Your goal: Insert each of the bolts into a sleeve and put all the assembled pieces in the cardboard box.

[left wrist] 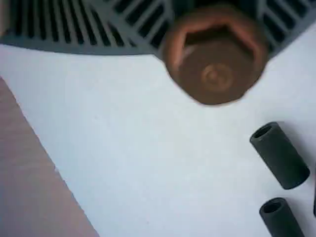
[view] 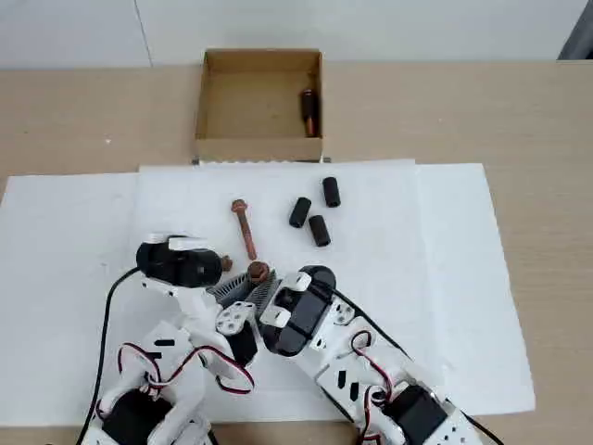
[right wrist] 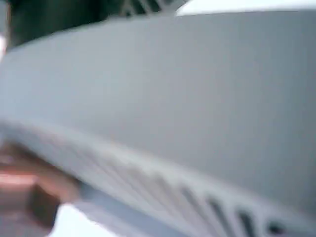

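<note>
**A:** Why are both arms crouched so low at the near side of the white sheet [view: 445, 278]?

**B:** My guess is that a part is being readied for assembly. The left gripper [view: 233, 287] and the right gripper [view: 266, 293] sit nose to nose. One bolt [view: 258, 272] is right at that meeting point, its hex head turned upward.

**A:** Which arm has it?

**B:** I cannot tell. The left wrist view shows the head against ribbed grey plastic, and the right wrist view is too blurred to settle it. So I can't say whether the left gripper is clamped or parted.

**A:** Where are the other parts?

**B:** A second bolt [view: 245, 227] lies flat on the sheet just beyond the grippers, on the side toward the cardboard box [view: 250, 102]. Three sleeves [view: 319, 230] lie loose to the right of it. They are near one another but apart, and clear of both grippers.

**A:** So nothing is mated on the sheet?

**B:** Not that I can see. One assembled piece [view: 310, 111] rests inside the box, against its right wall. I judge the next need is for the sleeve in the right gripper to take the first bolt's shank, which is hidden under the grippers.
</note>
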`<move>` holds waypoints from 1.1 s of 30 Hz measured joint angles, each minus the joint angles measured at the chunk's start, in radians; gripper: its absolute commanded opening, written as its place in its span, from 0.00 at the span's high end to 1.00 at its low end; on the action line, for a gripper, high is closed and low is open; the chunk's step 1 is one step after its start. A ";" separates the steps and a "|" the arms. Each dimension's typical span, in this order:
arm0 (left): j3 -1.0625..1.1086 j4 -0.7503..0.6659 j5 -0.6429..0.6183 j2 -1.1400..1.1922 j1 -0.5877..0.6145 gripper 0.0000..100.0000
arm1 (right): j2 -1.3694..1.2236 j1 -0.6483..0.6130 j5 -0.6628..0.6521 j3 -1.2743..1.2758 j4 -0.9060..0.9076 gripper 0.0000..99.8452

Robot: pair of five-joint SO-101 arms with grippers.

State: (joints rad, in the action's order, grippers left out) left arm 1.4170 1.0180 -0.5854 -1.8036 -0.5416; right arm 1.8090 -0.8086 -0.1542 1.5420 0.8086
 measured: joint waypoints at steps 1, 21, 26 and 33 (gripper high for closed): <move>0.000 0.000 0.000 0.000 0.000 1.00 | 0.000 -0.002 0.000 0.000 0.000 1.00; -0.012 0.000 0.046 0.000 0.046 0.83 | 0.000 0.002 -0.002 0.002 0.000 1.00; -0.058 0.032 0.046 0.000 0.046 0.84 | 0.000 0.002 -0.002 0.002 0.000 1.00; -0.110 0.046 0.137 -0.002 0.203 0.99 | 0.000 0.032 -0.002 0.002 0.000 1.00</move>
State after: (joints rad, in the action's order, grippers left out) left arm 1.3065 1.0641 -0.4488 -1.8052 -0.3391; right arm 1.8090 -0.7764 -0.1557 1.5436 0.8086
